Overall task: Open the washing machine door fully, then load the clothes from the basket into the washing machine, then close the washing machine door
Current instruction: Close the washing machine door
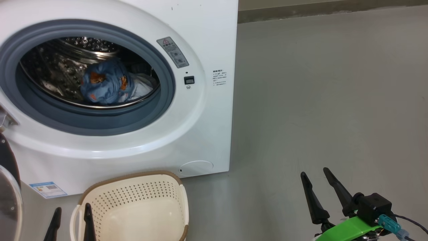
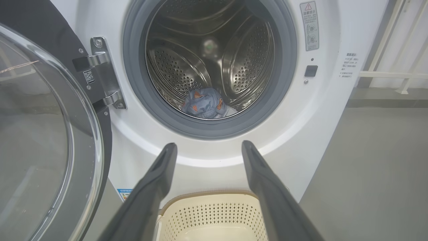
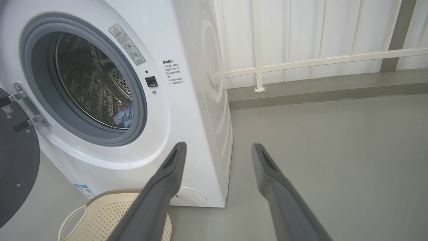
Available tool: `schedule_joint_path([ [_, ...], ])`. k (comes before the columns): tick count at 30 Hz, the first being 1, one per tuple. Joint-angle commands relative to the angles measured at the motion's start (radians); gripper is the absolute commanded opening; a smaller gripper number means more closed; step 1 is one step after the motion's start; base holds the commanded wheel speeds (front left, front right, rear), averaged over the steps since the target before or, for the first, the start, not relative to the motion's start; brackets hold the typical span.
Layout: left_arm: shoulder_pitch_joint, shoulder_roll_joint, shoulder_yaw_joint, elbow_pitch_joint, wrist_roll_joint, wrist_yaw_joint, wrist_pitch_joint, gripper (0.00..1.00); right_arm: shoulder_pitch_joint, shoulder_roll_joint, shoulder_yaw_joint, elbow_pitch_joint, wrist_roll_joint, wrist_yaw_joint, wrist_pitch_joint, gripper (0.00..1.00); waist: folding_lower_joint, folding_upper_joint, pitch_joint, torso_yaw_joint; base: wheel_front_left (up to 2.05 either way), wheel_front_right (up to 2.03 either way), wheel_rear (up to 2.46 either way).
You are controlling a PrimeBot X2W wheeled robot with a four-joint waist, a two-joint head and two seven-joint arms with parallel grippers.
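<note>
Smooth grey floor (image 1: 317, 100) and a white railing (image 3: 317, 57) frame a laundry corner where the white washing machine (image 1: 207, 33) stands with its door (image 2: 40, 134) swung wide on its hinge, out to the robot's left. Light blue clothes (image 1: 107, 83) with orange prints lie bundled at the bottom of the steel drum (image 2: 247, 57). The cream basket (image 1: 133, 177), on the floor just in front of the machine, looks empty in the part that shows. Opening and loading therefore appear done, and closing the door seems to be the one step left. The left jaws hang spread and empty over the basket's left side. The right jaws, likewise spread and holding nothing, hover above bare floor well to the right of the machine.
</note>
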State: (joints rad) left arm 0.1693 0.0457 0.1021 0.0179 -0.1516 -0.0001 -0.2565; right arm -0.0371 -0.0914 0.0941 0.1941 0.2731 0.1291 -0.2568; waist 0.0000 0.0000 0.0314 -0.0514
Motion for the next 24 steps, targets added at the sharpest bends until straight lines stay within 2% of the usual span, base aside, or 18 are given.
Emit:
schedule_joint_path([
  [1,-0.026,0.005,0.029,-0.03,-0.007,0.001,-0.005,1.0,-0.018,-0.001,0.023,-0.024,-0.011,0.002,-0.005,1.0,0.0,0.0,0.001,0.0,0.0,0.0,0.0],
  [24,-0.044,0.005,0.044,0.011,-0.006,-0.006,-0.005,1.0,-0.027,-0.003,0.007,-0.03,-0.033,0.002,-0.005,1.0,0.0,0.0,0.002,-0.004,0.0,0.0,0.0],
])
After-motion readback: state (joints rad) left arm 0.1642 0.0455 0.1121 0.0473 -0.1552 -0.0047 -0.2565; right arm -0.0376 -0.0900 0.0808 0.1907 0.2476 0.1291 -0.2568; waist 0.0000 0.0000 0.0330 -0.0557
